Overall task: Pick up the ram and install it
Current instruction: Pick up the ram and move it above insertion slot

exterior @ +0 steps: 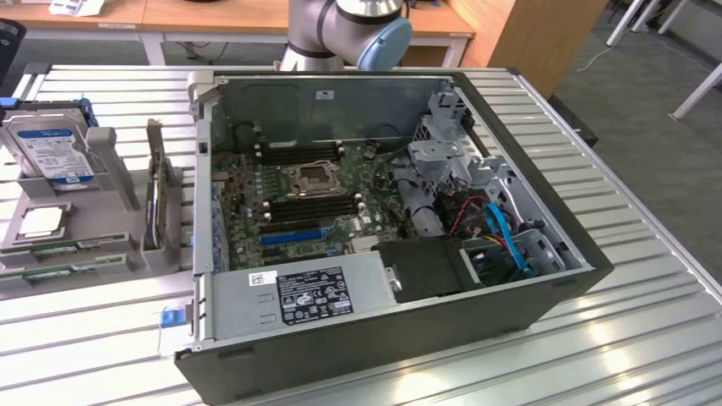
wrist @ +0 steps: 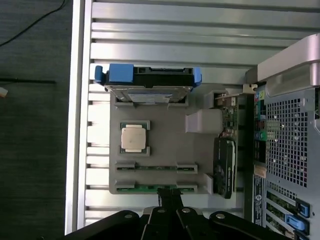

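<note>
Two green ram sticks lie in slots of a grey holder tray [wrist: 160,135] beside the computer case. One ram stick [wrist: 150,167] lies nearer the CPU chip, the other ram stick [wrist: 145,188] at the tray's edge. In the exterior view the same ram sticks [exterior: 84,246] [exterior: 68,272] lie on the tray [exterior: 113,220] at the exterior view's left. My gripper [wrist: 170,192] hovers above the edge stick with its black fingers together and nothing between them. The motherboard's black memory slots [exterior: 314,207] lie inside the open case.
The tray also holds a hard drive in a blue bracket [wrist: 150,80], a CPU chip [wrist: 134,137] and a dark expansion card [wrist: 224,165] standing on edge. The open case [exterior: 384,211] fills the slatted metal table's middle. The arm [exterior: 350,25] rises behind the case.
</note>
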### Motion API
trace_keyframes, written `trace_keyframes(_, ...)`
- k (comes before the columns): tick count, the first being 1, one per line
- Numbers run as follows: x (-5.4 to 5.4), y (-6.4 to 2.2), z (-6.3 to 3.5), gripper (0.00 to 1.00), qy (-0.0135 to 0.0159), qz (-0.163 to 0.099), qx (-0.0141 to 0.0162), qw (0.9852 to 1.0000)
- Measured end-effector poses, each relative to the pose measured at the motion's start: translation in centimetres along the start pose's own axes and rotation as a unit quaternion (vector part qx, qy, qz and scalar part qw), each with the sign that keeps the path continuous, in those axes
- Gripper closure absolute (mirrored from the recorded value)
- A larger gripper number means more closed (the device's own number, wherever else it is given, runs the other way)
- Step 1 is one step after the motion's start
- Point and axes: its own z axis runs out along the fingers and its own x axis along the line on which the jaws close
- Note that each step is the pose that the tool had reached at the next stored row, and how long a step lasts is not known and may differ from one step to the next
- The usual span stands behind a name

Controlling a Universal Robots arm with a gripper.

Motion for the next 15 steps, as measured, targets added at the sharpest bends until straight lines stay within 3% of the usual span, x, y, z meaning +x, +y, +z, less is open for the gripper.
trace_keyframes(7, 0.0, 0.0, 0.0, 0.9, 0.0013, -0.03, -0.0007, 0.9996)
trace_keyframes(15, 0.0, 0.0, 0.0, 0.9, 0.0027, -0.062, -0.0014, 0.9981)
